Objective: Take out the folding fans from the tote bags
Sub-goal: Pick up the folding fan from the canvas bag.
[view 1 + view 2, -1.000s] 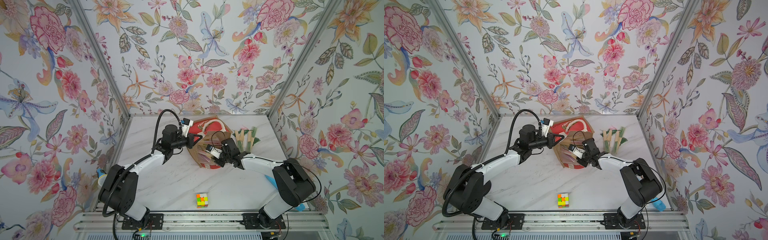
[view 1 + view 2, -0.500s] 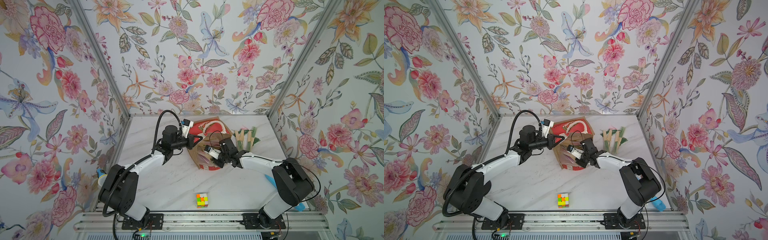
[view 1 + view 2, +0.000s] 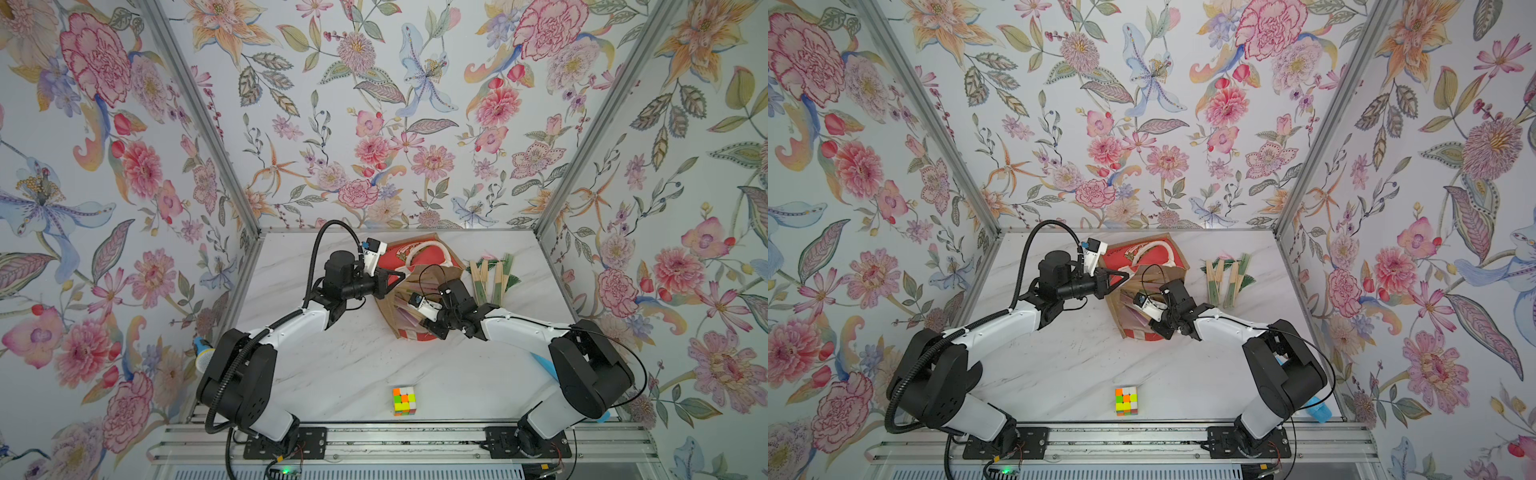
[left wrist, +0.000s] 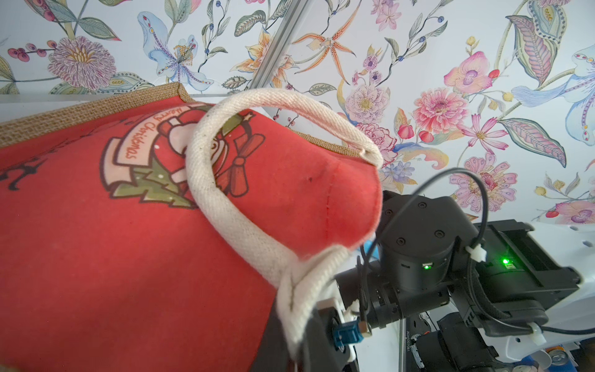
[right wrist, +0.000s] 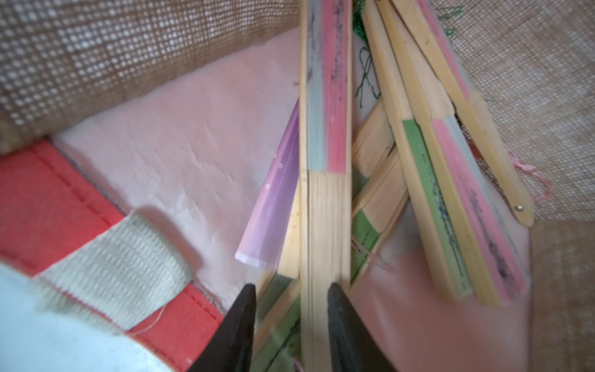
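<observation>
The tote bag (image 3: 415, 255) (image 3: 1142, 253) lies on its side at the back of the table, red panel up. My left gripper (image 3: 400, 275) (image 4: 299, 354) is shut on its white handle (image 4: 206, 180) at the bag's rim. My right gripper (image 5: 291, 290) is inside the bag's mouth; its fingertips are hidden in both top views. It is open, and its jaws straddle a bamboo folding fan with pink and pale-blue pleats (image 5: 326, 128). More fans (image 5: 450, 209) lean crossed beside it. Several folding fans (image 3: 492, 276) (image 3: 1227, 278) lie on the table right of the bag.
A colour cube (image 3: 404, 401) (image 3: 1126, 401) sits near the table's front edge. A light-blue tube (image 3: 544, 368) lies behind my right arm's base. A blue-and-yellow object (image 3: 202, 358) rests off the table's left edge. Flowered walls close in three sides.
My right gripper has edged a little toward the table's front edge. My left gripper keeps its hold on the handle and has not moved.
</observation>
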Action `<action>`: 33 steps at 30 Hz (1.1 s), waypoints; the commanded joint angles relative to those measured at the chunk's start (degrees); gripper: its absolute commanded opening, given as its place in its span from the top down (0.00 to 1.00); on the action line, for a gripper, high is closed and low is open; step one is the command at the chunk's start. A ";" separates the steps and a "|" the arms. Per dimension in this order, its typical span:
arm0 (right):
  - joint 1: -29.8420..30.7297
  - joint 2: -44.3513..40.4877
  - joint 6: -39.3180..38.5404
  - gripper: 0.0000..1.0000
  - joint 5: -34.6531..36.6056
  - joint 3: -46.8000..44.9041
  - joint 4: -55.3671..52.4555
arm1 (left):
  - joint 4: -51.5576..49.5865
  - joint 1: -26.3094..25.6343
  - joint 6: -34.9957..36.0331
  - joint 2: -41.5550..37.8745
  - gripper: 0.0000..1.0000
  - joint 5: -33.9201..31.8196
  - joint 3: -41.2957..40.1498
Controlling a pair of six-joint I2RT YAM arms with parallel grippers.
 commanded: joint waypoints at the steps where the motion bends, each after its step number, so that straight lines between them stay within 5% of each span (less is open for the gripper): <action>1: 0.31 -2.33 1.07 0.51 1.20 -1.75 2.96 | 0.23 0.46 -1.48 0.03 1.00 0.41 -0.91; 10: -0.02 -5.73 2.20 0.48 5.12 -5.43 10.19 | 0.23 0.47 -1.41 -0.13 1.00 0.51 -0.93; 33: -1.86 7.35 5.85 0.42 1.14 7.44 -4.34 | 0.34 0.54 -1.24 -0.41 1.00 1.15 -1.22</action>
